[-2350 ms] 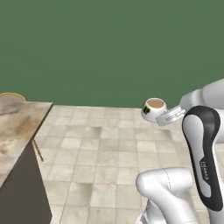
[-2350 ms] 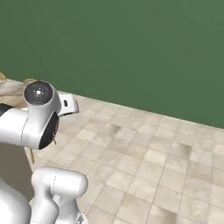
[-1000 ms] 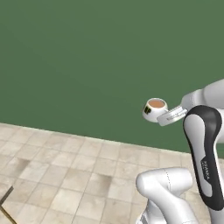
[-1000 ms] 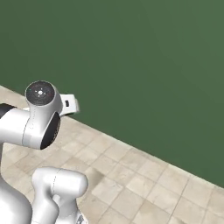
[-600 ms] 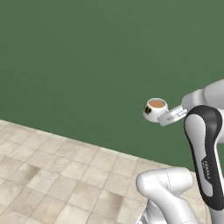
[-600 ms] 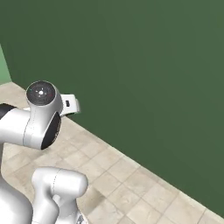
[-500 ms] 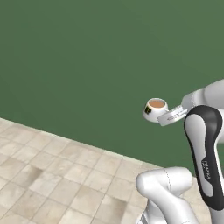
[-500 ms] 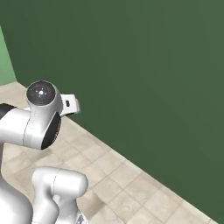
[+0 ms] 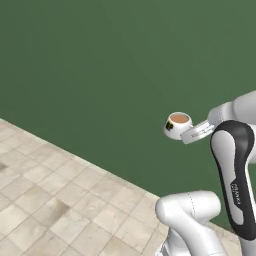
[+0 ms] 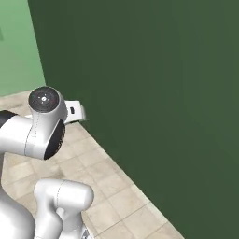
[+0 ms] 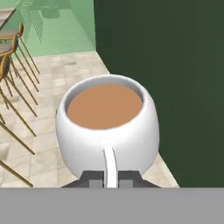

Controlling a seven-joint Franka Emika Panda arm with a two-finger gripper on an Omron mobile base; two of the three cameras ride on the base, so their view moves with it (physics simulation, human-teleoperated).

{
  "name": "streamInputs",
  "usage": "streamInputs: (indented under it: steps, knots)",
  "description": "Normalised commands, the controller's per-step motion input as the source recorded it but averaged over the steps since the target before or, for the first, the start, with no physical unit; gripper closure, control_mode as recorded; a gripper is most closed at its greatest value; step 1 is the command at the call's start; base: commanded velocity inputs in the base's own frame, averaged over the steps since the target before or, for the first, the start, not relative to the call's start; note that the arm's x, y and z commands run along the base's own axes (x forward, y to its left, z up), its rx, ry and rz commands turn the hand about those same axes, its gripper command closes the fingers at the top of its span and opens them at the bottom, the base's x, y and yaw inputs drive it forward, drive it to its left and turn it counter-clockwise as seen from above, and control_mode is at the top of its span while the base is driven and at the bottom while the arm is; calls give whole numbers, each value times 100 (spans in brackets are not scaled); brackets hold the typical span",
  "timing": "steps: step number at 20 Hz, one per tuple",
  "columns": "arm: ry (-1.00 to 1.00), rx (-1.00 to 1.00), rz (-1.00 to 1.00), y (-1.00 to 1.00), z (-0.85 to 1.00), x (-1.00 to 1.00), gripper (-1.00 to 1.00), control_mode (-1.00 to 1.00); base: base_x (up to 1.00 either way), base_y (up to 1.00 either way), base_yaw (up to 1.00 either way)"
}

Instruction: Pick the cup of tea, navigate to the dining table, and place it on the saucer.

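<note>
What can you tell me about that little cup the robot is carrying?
The cup of tea is a small, rounded white teacup that looks like glazed ceramic, with a dark mark on its side in the left base view. It is nearly full of light brown tea, sits upright and level, and hangs in the air above the tiled floor before a dark green wall. The gripper is shut on its thin white handle; nothing else touches it.
</note>
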Motion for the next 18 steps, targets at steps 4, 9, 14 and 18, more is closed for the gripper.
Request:
streamInputs:
  steps: [4,9,14,18]
  knots:
    - [0,0,0,0,0,0,100,100,97,0,40]
    - [0,0,0,0,0,0,100,100,94,0,45]
    - [0,0,0,0,0,0,100,100,96,0,46]
    - [0,0,0,0,0,0,100,100,97,0,46]
